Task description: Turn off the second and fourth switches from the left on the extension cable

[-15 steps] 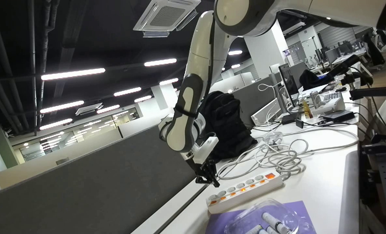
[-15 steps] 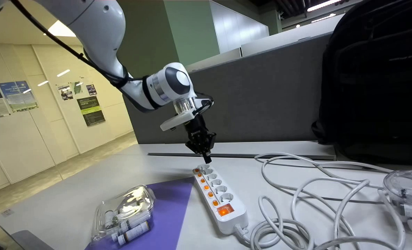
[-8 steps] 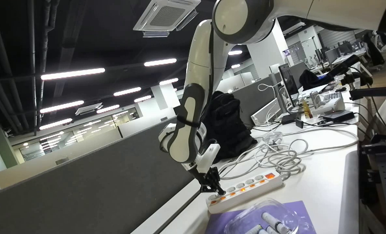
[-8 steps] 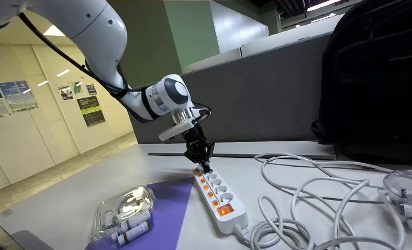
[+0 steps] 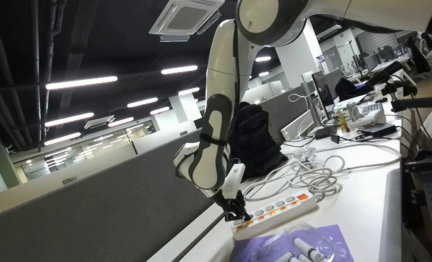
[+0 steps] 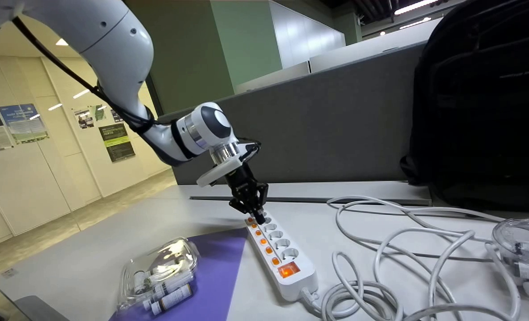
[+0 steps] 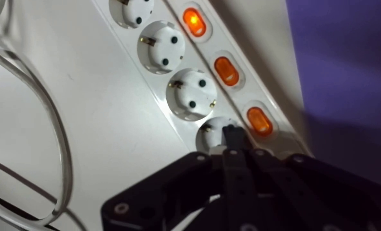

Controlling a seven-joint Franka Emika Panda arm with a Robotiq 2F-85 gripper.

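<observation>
The extension cable, a long white power strip, lies on the table in both exterior views. Its small orange switches run in a row beside the sockets. The switch fourth from the far end glows brightly in the wrist view; the third and second look unlit. The end switch is hidden behind the gripper there. My gripper is shut and empty, its fingertips together at the second socket from the far end, beside the second switch. I cannot tell whether they touch the strip.
A purple sheet lies beside the strip, with a clear plastic box of small bottles on it. Loose white cable coils lie at the cord end. A grey partition and a black backpack stand behind.
My gripper has come down from beyond the strip's far end onto the second socket, then edged toward the switch row. The strip's far end has shifted slightly toward the purple sheet.
</observation>
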